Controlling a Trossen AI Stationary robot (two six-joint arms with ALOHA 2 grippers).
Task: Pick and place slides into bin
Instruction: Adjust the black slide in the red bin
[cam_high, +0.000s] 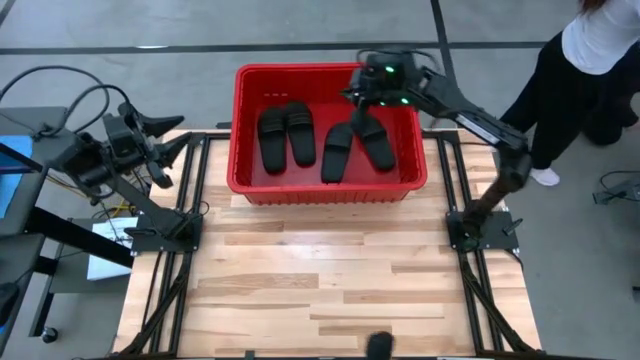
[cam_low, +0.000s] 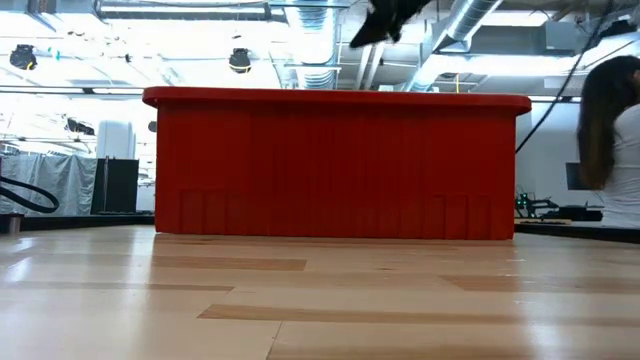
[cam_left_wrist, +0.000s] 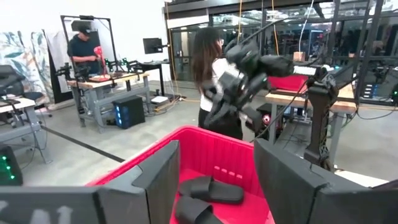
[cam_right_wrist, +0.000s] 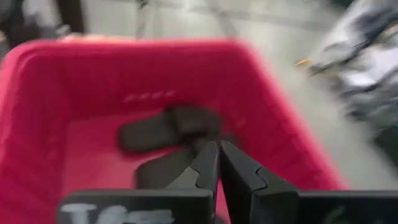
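The red bin (cam_high: 243, 120) stands at the table's far edge. Four black slides lie flat on its floor: a pair on the left (cam_high: 285, 135) and two on the right (cam_high: 337, 150) (cam_high: 375, 140). My right gripper (cam_high: 360, 100) hangs above the bin's right half, over the right slides, shut and empty. In the low view it shows above the bin's rim (cam_low: 385, 20). In the right wrist view its fingers (cam_right_wrist: 219, 158) stand together above two slides (cam_right_wrist: 168, 127). My left gripper (cam_high: 170, 150) waits open, off the table's left far corner. Its view shows the bin (cam_left_wrist: 205, 146).
A person (cam_high: 590, 60) stands beyond the table's far right corner. The wooden tabletop (cam_high: 330, 280) lies bare between the bin and the near edge. Arm bases stand at both sides (cam_high: 170, 230) (cam_high: 480, 230).
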